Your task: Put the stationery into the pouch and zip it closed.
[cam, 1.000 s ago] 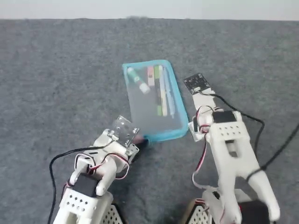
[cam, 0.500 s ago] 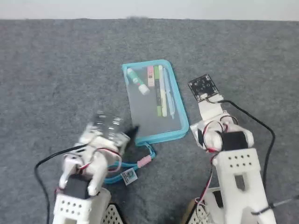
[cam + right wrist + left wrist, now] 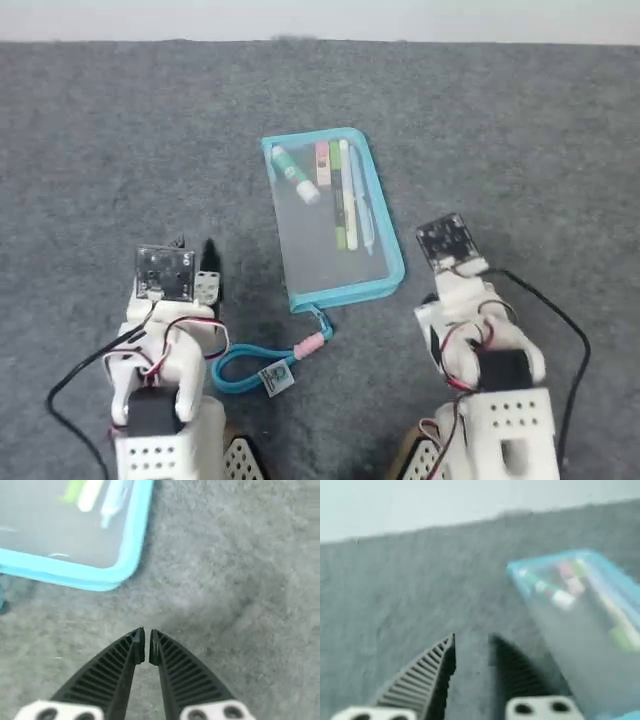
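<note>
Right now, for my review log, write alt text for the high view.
A clear pouch with blue trim lies on the grey table, pens and a glue stick inside, its blue wrist strap trailing from the near corner. The left arm and right arm sit on either side, neither touching it.

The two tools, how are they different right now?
The left tool is open, with a gap; the right tool is shut. The left tool is left of the pouch; the right tool is right of it. Both hold nothing and hang over the grey mat.
</note>
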Robot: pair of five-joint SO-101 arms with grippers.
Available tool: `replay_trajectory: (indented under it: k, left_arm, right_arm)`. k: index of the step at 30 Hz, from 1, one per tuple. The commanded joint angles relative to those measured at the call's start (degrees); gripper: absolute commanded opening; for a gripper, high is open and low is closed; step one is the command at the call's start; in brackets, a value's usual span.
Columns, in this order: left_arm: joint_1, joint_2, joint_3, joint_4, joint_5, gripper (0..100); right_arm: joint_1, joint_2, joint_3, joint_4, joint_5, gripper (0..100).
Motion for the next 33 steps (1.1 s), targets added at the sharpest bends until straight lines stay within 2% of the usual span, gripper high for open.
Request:
replay_trajectory:
  k: [1, 6, 9, 12, 22, 33]
  left_arm:
    - [-6.68, -1.23, 6.37, 0.09, 0.7, 4]
    - [-12.92, -1.14, 6.9, 0.62, 0.7, 5]
    - [-13.63, -1.14, 6.9, 1.05, 0.7, 5]
    - [-13.63, -1.14, 6.9, 2.02, 0.7, 5]
    - [-13.45, -1.14, 6.9, 17.76, 0.97, 5]
    - [-13.45, -1.23, 6.9, 18.02, 1.05, 5]
  right_arm:
    - [5.14, -6.2, 4.04, -1.36, -0.26, 0.7]
    - [8.04, -15.43, 13.19, -1.36, -0.26, 0.8]
    - [8.31, -22.46, 18.99, -1.36, -0.26, 0.9]
    - [8.57, -27.47, 18.9, 2.51, -0.26, 0.9]
    - [8.13, -25.89, 19.34, 3.74, -0.26, 0.9]
    - [8.13, -25.89, 19.34, 3.3, -0.26, 0.8]
